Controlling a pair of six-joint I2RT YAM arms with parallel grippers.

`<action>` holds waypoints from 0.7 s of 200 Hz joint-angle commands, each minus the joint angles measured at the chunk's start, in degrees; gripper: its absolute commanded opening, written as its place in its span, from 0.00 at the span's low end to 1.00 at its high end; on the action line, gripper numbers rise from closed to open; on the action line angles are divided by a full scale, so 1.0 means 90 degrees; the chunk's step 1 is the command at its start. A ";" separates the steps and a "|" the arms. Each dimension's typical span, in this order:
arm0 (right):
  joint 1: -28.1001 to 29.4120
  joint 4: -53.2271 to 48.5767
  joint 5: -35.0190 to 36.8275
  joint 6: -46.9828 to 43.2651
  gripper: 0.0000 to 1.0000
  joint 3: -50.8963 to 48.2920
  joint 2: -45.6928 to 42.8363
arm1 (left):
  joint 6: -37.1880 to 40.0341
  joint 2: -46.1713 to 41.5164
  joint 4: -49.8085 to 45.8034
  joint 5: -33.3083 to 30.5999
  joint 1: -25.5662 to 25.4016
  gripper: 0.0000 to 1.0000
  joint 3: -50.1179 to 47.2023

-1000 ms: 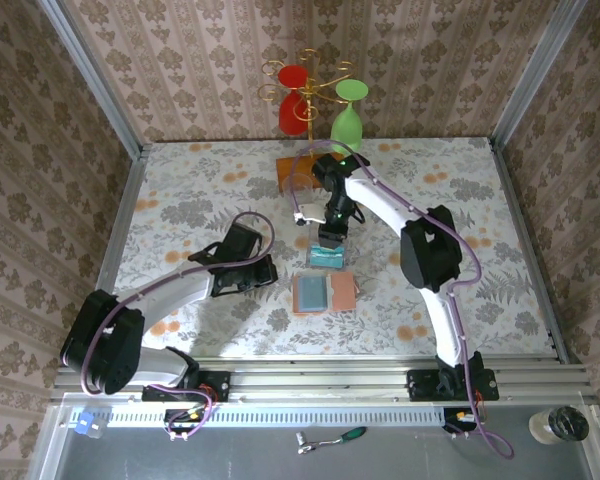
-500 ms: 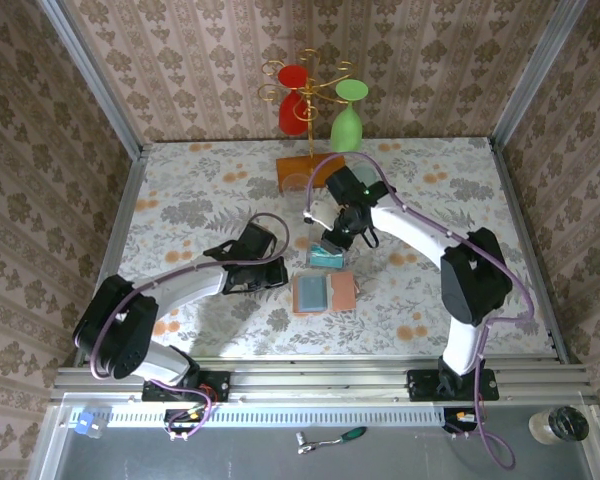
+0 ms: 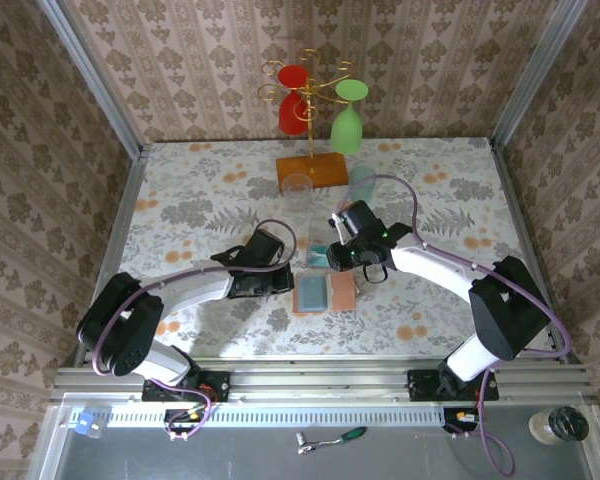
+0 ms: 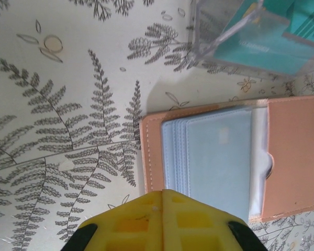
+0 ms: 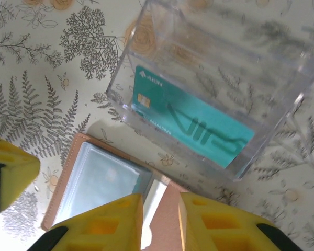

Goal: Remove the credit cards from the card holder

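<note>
While both arms lean in over the middle of the table, the card holder lies spread open and flat, its salmon cover down and its blue-grey pockets up. From the left wrist the card holder shows a stack of pale sleeves, with the plain salmon flap beside them. The left gripper comes in from the left, right at the holder's left edge. Its yellow fingertips are pressed tight together with nothing between them, and whether they touch the leather I cannot tell.

On the far side, just beyond the holder, sits a clear box, and through its wall you can see a teal card lying flat inside. The same teal card shows from the left wrist.

The right gripper hangs over the spot where box and holder meet. Its two yellow fingers stand a narrow slit apart, pinching nothing, with the card holder showing below them.
</note>
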 commanded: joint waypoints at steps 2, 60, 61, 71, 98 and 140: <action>0.0197 0.0400 -0.0255 0.1405 0.19 -0.0265 -0.0167 | -0.0291 0.0119 0.0507 0.0148 -0.0092 0.07 -0.0227; 0.0252 0.0616 -0.1004 0.2277 0.20 -0.0662 -0.0079 | -0.0349 0.0261 0.0267 -0.0029 -0.0208 0.04 -0.0274; 0.0248 0.0623 -0.1014 0.2278 0.21 -0.0669 -0.0080 | -0.0344 0.0265 0.0254 -0.0042 -0.0209 0.04 -0.0270; 0.0254 0.0683 -0.1121 0.2279 0.23 -0.0721 -0.0071 | -0.0315 0.0257 0.0137 -0.0145 -0.0225 0.04 -0.0266; 0.0254 0.0760 -0.1284 0.2289 0.27 -0.0738 0.0007 | -0.0234 0.0364 0.0164 -0.0098 -0.0216 0.04 -0.0261; 0.0249 0.0905 -0.1531 0.2328 0.30 -0.0754 0.0081 | -0.0180 0.0340 0.0295 0.0129 -0.0091 0.03 -0.0277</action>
